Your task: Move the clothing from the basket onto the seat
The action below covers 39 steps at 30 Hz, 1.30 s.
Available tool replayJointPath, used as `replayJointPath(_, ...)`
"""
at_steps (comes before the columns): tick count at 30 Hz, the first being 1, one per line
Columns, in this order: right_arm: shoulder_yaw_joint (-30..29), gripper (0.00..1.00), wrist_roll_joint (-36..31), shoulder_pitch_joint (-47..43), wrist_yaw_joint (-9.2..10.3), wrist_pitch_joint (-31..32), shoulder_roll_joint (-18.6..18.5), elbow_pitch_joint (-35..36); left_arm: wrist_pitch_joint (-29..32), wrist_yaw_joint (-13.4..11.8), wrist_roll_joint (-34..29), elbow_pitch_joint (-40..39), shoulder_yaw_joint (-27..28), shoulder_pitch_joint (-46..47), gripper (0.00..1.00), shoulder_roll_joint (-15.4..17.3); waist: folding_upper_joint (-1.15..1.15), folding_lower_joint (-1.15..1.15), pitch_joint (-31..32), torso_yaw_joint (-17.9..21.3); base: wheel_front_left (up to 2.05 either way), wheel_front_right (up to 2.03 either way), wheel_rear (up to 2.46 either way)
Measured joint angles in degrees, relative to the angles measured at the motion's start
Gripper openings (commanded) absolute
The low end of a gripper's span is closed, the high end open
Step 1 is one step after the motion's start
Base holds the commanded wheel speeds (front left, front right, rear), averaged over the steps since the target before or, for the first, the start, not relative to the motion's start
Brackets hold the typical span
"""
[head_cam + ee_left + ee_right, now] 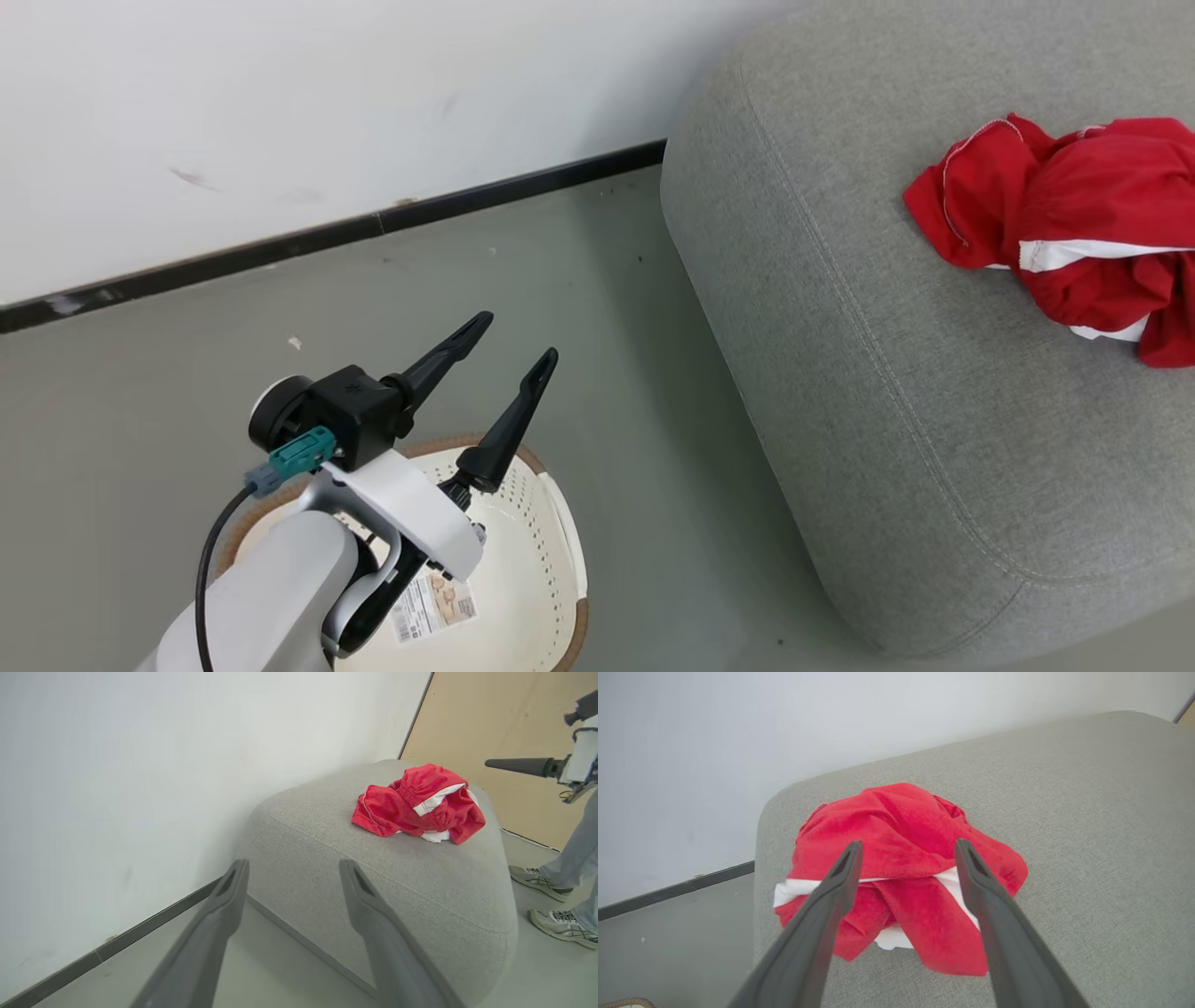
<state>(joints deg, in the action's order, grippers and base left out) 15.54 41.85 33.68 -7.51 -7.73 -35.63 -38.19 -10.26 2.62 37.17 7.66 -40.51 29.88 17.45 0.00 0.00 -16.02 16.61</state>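
The clothing (1074,224) is a crumpled red heap with white trim, lying on top of the grey seat (887,373) toward its far right. My right gripper (909,847) is open, its fingers spread in front of the clothing (896,816) and apart from it. In the left wrist view the right gripper (490,763) hovers to the right of the clothing. My left gripper (518,338) is open and holds nothing above the cream basket (537,532) on the floor. My arm hides part of the basket; its visible inside shows a paper label.
A white wall with a dark skirting (373,224) runs behind the basket and seat. A person's shoes (537,881) stand on the floor beside the seat, near a beige panel (490,723). Grey floor (653,420) separates basket and seat.
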Motion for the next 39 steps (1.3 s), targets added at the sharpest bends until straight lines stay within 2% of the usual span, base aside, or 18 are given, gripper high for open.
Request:
replayJointPath(7,0.5,1.0,1.1,-0.9,0.0,-3.6,-2.1,4.7,-0.9,-1.1,1.3,0.6,1.3,-1.8,1.0,-0.4,0.0,0.0,2.6,-0.9,0.0,0.0,0.0)
replayJointPath(22,2.3,1.0,1.1,-4.0,0.0,-6.4,-1.9,13.2,-2.6,-3.7,2.7,1.0,4.7,-5.9,1.0,-0.8,0.0,0.0,6.7,-4.9,0.0,0.0,0.0)
replayJointPath(30,1.7,1.0,-0.6,-6.7,0.0,-6.5,1.3,16.1,-3.3,-6.6,3.8,1.2,8.4,-8.4,1.0,-0.6,0.0,0.0,8.3,-7.7,0.0,0.0,0.0)
replayJointPath(39,-4.1,1.0,-3.1,-9.7,0.01,-6.7,7.5,22.9,-3.5,-8.0,4.7,1.2,11.2,-12.2,1.0,-0.3,0.0,0.0,10.0,-11.1,0.0,0.0,0.0)
